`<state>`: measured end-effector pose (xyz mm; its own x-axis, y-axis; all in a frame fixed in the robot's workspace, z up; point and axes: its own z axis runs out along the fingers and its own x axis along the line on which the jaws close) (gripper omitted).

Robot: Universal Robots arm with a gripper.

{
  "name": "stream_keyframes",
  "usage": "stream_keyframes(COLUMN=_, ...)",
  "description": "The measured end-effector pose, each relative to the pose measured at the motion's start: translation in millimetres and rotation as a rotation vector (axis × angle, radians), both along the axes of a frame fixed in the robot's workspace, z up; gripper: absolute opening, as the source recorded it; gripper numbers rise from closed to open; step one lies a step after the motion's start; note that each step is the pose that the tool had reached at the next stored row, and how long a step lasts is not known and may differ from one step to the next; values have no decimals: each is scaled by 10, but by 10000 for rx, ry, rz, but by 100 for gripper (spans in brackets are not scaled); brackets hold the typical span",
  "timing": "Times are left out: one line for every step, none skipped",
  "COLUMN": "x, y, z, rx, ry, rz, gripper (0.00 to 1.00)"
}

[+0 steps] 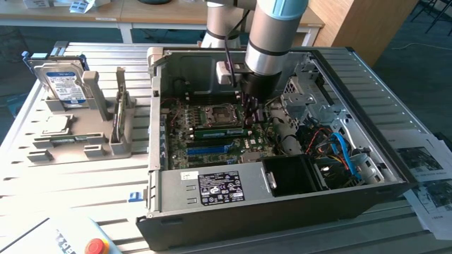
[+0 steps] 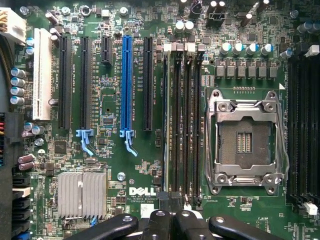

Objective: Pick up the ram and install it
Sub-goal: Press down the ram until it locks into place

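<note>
The ram (image 1: 219, 132) is a thin green strip standing on edge on the motherboard (image 1: 205, 151) inside the open computer case, just in front of the processor socket (image 1: 215, 114). In the wrist view the ram (image 2: 164, 125) shows edge-on in the memory slot nearest the long blue slot (image 2: 126, 85). My gripper (image 1: 251, 111) hangs over the end of the ram on the exterior view's right, fingers pointing down. The wrist view has the gripper (image 2: 171, 202) shut, its black fingers (image 2: 157, 222) pressed together with nothing visible between them. Whether they touch the ram I cannot tell.
The case walls (image 1: 282, 211), power supply (image 1: 219, 188) and drive cage with cables (image 1: 332, 137) crowd the arm. On the exterior view's left, a grey fixture (image 1: 78, 143) holds a hard drive (image 1: 62, 84) and other parts. A red button (image 1: 95, 246) sits at the front; papers (image 1: 431, 174) lie on the exterior view's right.
</note>
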<state>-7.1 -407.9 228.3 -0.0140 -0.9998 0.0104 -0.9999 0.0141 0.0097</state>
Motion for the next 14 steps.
stream_keyframes(x=0, y=0, z=-2, rx=-1, ry=0, rz=0, gripper=10)
stream_keyframes(x=0, y=0, z=-2, rx=-1, ry=1, rz=0, gripper=10)
stream_keyframes(x=0, y=0, z=-2, rx=-1, ry=0, rz=0, gripper=10)
stream_keyframes(x=0, y=0, z=-2, rx=-1, ry=0, rz=0, gripper=10)
stream_keyframes(x=0, y=0, z=-2, rx=-1, ry=0, rz=0, gripper=10)
stream_keyframes(x=0, y=0, z=-4, rx=0, ry=0, rz=0, gripper=10)
stream_keyframes(x=0, y=0, z=-8, rx=3, ry=-1, rz=0, gripper=10)
stream_keyframes(x=0, y=0, z=-10, rx=1, ry=0, rz=0, gripper=10)
stream_keyframes(x=0, y=0, z=-12, rx=-1, ry=0, rz=0, gripper=10)
stream_keyframes(x=0, y=0, z=-12, rx=-2, ry=0, rz=0, gripper=10)
stream_keyframes(x=0, y=0, z=-12, rx=-2, ry=1, rz=0, gripper=10)
stream_keyframes(x=0, y=0, z=-12, rx=-2, ry=1, rz=0, gripper=10)
stream_keyframes(x=0, y=0, z=-13, rx=0, ry=0, rz=0, gripper=10)
stream_keyframes(x=0, y=0, z=-13, rx=0, ry=0, rz=0, gripper=10)
